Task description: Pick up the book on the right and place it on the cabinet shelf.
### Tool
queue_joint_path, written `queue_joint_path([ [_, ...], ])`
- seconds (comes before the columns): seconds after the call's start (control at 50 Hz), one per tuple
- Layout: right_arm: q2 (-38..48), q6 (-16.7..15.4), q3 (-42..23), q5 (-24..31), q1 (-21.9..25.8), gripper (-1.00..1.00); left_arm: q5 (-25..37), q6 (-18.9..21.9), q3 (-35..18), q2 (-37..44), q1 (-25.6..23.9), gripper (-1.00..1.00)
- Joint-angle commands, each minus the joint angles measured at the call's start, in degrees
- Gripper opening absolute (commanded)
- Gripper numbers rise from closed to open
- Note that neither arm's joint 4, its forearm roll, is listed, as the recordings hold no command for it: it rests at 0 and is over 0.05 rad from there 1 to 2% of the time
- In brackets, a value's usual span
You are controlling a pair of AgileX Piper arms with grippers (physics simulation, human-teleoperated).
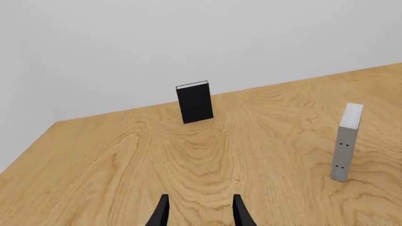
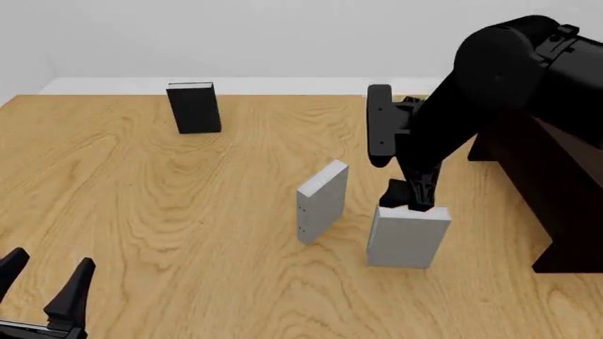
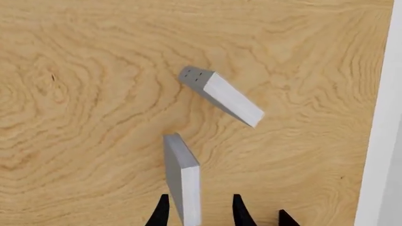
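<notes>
The book (image 2: 408,237) stands upright between the right gripper's (image 3: 197,211) parted fingers, contact seemingly not made.

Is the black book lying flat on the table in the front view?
No, the black book stands upright on its lower edge on the table, far from the two grey books.

Three books stand on the table (image 2: 141,212): one black book (image 2: 193,107), one dotted grey book (image 2: 323,200), one plain grey book (image 2: 407,236); one dark cabinet (image 2: 556,191); two grippers.
</notes>
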Motion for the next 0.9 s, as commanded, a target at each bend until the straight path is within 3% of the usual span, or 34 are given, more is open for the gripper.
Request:
queue_joint_path([
  [0.02,0.1,-0.5,3.1,-1.9,-0.4,1.0,0.2,0.2,0.0,0.0,0.0,1.0],
  [0.14,-0.2,-2.1,6.0,-4.4,-2.3,1.0,0.4,0.2,0.0,0.0,-0.1,1.0],
  [0.38,0.1,-1.5,8.9,-6.8,-2.6,1.0,0.5,0.1,0.0,0.0,0.0,1.0],
  [0.9,1.6,-3.7,13.6,-12.7,-4.7,1.0,1.6,0.3,0.0,0.1,-0.6,1.0],
])
